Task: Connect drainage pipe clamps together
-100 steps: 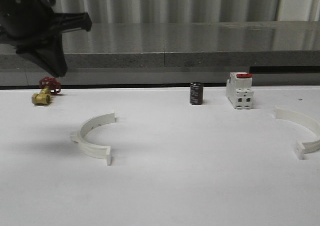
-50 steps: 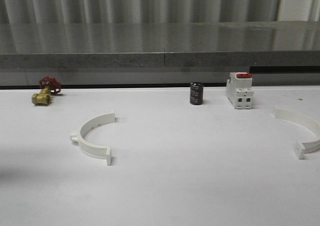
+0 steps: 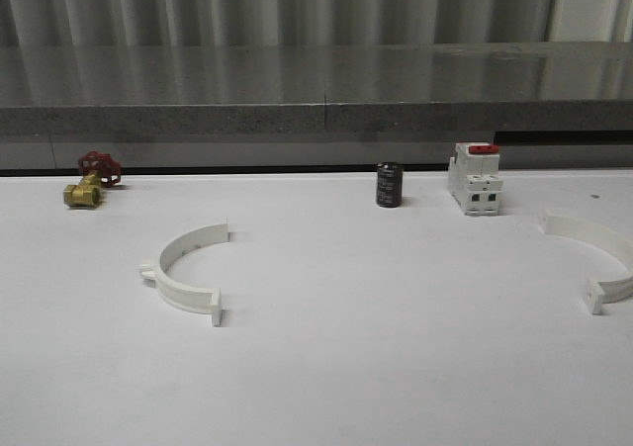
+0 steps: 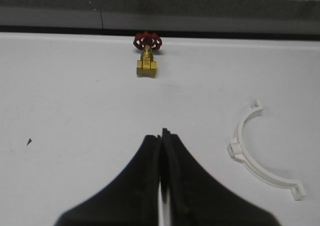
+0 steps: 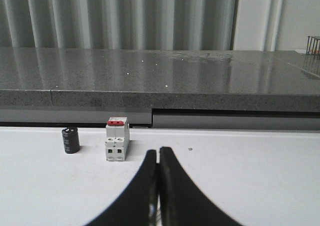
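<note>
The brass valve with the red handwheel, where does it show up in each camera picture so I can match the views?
Front view: the brass valve stands far left, at the table's back edge.
Left wrist view: the valve sits upper centre, beyond the shut left gripper.
Right wrist view: I can't find it there.
Shared landmark: the left clamp half, lying nearer than the valve in both views.
</note>
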Controlling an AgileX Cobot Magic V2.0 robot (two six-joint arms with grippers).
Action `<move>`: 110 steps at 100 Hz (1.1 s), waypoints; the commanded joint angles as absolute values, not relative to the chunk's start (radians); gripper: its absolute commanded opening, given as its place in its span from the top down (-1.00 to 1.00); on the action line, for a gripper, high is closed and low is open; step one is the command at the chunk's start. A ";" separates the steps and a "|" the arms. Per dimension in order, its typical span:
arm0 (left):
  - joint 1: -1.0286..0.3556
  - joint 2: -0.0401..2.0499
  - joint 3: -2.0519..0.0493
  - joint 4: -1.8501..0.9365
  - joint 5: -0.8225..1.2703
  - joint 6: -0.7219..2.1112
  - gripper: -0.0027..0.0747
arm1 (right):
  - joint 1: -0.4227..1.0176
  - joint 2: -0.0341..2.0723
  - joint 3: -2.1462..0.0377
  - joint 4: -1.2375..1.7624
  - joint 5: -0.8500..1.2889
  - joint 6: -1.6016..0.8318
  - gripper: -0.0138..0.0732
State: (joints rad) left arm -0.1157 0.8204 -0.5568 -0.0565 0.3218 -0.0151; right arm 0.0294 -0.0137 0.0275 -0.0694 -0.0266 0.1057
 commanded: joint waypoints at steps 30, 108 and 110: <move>-0.111 0.468 -0.413 -0.069 0.274 -0.014 0.99 | 0.026 0.090 -0.218 -0.137 0.145 0.103 0.69; -0.111 0.311 -0.413 -0.063 0.382 -0.014 0.99 | 0.026 1.175 -0.939 0.000 0.759 0.105 -0.37; -0.111 0.311 -0.413 -0.063 0.382 -0.014 0.99 | 0.026 1.201 -0.949 0.000 0.775 0.108 -0.36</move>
State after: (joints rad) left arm -0.1114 0.3049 -0.3861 -0.0589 0.4516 -0.0151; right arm 0.0294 1.1190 -0.8718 -0.0127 0.7585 0.1057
